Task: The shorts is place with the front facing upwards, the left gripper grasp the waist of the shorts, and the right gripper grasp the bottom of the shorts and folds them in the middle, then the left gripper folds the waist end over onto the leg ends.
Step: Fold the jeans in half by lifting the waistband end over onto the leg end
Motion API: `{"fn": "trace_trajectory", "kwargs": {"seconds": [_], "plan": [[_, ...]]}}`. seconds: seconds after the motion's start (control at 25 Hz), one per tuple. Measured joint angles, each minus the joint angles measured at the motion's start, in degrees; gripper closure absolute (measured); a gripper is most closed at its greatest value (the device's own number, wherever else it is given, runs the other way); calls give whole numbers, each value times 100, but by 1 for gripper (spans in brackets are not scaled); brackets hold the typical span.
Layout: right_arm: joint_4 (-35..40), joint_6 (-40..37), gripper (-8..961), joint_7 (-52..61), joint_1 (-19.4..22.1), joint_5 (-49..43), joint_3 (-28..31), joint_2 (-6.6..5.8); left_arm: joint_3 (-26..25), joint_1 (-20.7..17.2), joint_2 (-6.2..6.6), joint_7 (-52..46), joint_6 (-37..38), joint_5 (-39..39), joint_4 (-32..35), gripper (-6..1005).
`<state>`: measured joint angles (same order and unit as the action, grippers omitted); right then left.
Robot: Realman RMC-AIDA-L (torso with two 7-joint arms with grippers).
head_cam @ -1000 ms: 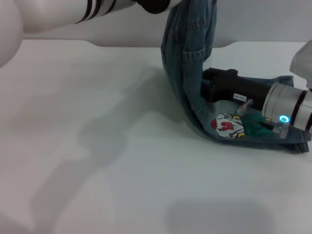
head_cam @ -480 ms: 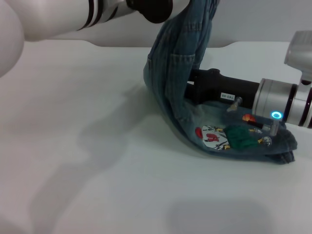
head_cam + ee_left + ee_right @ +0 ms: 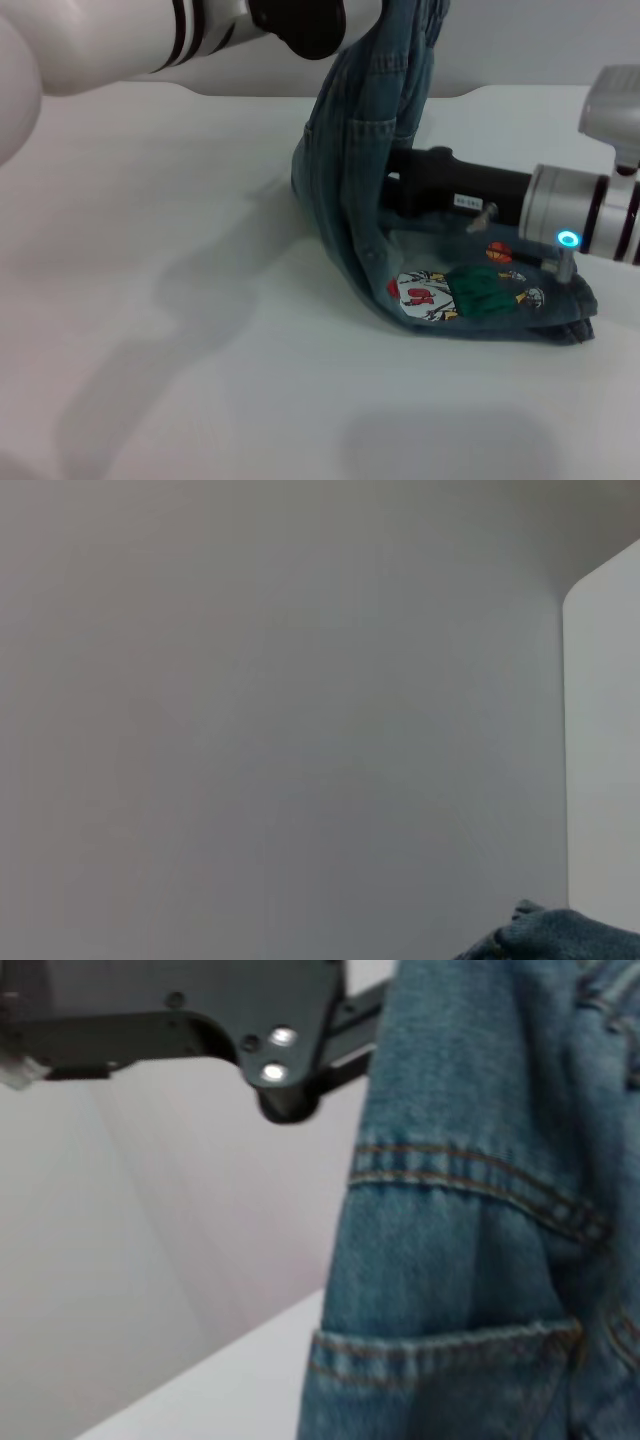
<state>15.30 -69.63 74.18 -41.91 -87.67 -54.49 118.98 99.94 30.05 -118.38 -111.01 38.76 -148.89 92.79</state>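
The shorts (image 3: 352, 190) hang as a denim sheet from the top of the head view down to the table, then curve right and lie flat. The leg ends (image 3: 570, 315) lie there with the cartoon print (image 3: 455, 293) facing up. My left gripper (image 3: 330, 18) reaches in from the upper left and is shut on the waist end (image 3: 405, 25), holding it high. In the right wrist view the left gripper (image 3: 345, 1022) meets the denim (image 3: 470, 1240). My right gripper (image 3: 410, 188) lies low inside the fold, its tip behind the hanging cloth.
The white table (image 3: 180, 260) spreads to the left and front of the shorts. Its rounded back edge (image 3: 500, 92) meets a grey wall. The left wrist view shows that wall, a table edge (image 3: 605, 730) and a scrap of denim (image 3: 560, 940).
The hanging fold and the flat leg part have slid left and nearer to me. The right arm moved left with them. The left gripper still holds the waist up.
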Motion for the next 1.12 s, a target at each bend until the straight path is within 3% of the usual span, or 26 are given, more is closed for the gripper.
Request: {"fn": "trace_trajectory", "kwargs": {"seconds": [0.44, 0.8, 1.12], "plan": [[417, 244, 571, -76, 763, 117, 89, 2, 81, -66, 9, 8, -161, -6, -14, 877], [1059, 295, 571, -491, 1636, 1376, 154, -34, 315, -203, 9, 10, -288, -9, -1, 875], [1318, 279, 572, -675, 2013, 1525, 1008, -41, 794, -533, 3, -15, -857, -9, -93, 874]]}}
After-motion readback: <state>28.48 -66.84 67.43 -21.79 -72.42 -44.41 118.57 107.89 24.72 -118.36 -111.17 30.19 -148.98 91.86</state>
